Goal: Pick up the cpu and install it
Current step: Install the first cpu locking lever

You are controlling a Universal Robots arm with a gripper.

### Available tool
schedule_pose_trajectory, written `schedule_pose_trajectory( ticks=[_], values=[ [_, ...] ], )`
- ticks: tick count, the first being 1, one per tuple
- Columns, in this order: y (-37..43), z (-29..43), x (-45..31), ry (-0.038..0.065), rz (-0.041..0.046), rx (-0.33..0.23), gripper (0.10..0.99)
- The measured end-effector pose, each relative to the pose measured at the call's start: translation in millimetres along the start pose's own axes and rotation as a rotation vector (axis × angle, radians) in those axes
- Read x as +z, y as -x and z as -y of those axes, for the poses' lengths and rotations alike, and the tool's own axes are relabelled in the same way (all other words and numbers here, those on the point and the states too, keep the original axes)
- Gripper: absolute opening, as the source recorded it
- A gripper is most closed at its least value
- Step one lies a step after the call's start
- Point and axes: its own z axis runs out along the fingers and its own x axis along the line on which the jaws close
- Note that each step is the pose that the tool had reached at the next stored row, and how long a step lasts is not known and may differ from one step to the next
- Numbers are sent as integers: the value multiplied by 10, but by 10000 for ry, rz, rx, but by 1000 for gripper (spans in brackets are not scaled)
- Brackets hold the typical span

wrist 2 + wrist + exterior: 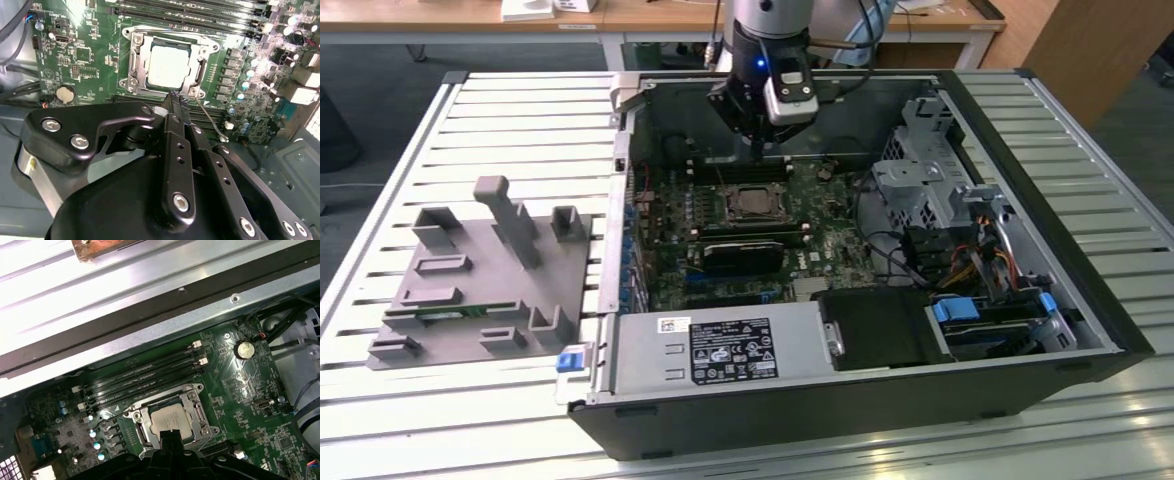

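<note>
You are looking down into an open computer case (1067, 290) lying on a slatted desk (520, 110). The cpu (170, 65) is sitting inside the metal socket frame (131, 62) on the green motherboard (80, 55), its silver top showing in both wrist views. Your gripper (174, 102) is hovering above the board just beside the socket, with the jaws clenched together and grasping nothing. In the exterior view the arm is hanging over the far side of the case, above the memory slots (145, 377).

Here is what could be going wrong, as a judgement. The chip may be lying slightly off its seat, and any push from the closed tips could be bending the contacts beneath. The tips are also sitting close to the frame's edge and to a thin wire lever (210, 117), so a sideways drift could be snagging either one.

Several things are hard to make out. You cannot tell whether the chip is lying fully flat, nor whether the frame is latched. The gripper body is covering the board on the near side of the socket in both wrist views. A grey parts fixture (474, 275) is sitting on the desk to the exterior view's left of the case, and its contents are unclear.
</note>
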Motion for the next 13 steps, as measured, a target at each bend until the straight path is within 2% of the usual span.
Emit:
schedule_pose_trajectory(
  ticks=[6,13],
  values=[
    [0,0,0,-7,-13,-600,106],
    [0,0,0,-18,-33,-1735,106]
  ],
)
